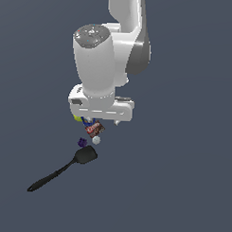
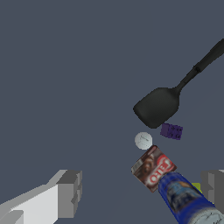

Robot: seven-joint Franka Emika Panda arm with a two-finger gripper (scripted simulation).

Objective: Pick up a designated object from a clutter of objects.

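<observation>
The designated object, a tiny dark purple block, lies on the floor beside the blade of the black spatula and apart from the small white ball. In the exterior view the purple block sits just below the arm's hand. My gripper is open and well above the clutter, with nothing held. One grey finger shows on one side and the other finger at the picture's edge. In the exterior view the gripper's fingers are mostly hidden by the hand.
A brown-red packet, a blue can and a sliver of a yellow-green ball crowd together close to the block. The spatula's long handle runs toward the exterior view's left. The floor is plain dark grey.
</observation>
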